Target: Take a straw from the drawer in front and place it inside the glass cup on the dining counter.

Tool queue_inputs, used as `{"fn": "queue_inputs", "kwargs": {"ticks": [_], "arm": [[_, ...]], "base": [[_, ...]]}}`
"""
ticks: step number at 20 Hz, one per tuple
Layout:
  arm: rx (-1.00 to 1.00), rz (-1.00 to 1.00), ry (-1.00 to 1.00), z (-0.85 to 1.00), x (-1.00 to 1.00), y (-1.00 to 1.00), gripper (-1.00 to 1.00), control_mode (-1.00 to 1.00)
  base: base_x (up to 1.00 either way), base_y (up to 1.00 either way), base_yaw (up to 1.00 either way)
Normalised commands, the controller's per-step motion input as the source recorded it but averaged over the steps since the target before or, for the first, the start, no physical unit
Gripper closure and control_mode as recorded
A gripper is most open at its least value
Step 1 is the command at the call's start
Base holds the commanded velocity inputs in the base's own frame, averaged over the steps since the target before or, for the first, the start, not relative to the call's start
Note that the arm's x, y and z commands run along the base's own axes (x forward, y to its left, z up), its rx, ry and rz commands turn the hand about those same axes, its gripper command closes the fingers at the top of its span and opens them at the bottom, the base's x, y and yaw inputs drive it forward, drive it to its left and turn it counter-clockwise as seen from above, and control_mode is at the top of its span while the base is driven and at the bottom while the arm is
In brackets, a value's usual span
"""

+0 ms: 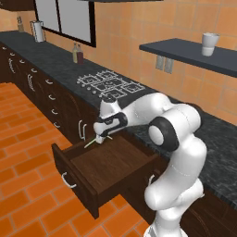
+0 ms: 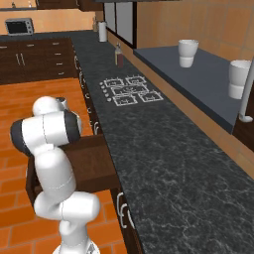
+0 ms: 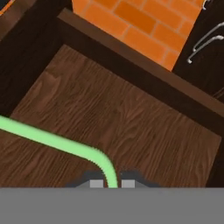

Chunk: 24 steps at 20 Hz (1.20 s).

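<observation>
The gripper [image 1: 101, 134] pinches the green straw [image 3: 52, 141] between its 2 fingertips [image 3: 97, 183], held above the open drawer [image 1: 104, 167].

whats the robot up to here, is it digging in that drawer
Yes. The white arm reaches over the open drawer, and its gripper is shut on the light-green straw, which sticks out on both sides of the fingertips. In the left base view the straw sits above the bare drawer floor. It has not gone anywhere else yet.
</observation>
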Motion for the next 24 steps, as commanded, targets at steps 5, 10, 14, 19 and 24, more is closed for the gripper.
{"fn": "queue_inputs", "kwargs": {"ticks": [5, 10, 14, 19, 24], "arm": [[0.0, 0.0, 0.02, 1.0, -0.05, 0.0, 1.0, -1.0], [-0.03, 0.0, 0.0, 1.0, -0.28, -0.06, 1.0, -1.0], [-0.04, -0.05, 0.0, 1.0, -0.49, -0.37, 1.0, -1.0], [0.0, -0.13, -0.02, 0.9, -0.76, -0.6, 1.0, -1.0], [0.0, -0.14, -0.01, 0.27, -0.54, -0.56, 1.0, -1.0]], "base": [[0.0, 0.0, 0.0], [0.0, 0.0, 0.0], [0.0, 0.0, 0.0], [0.0, 0.0, 0.0], [0.0, 0.0, 0.0]]}}
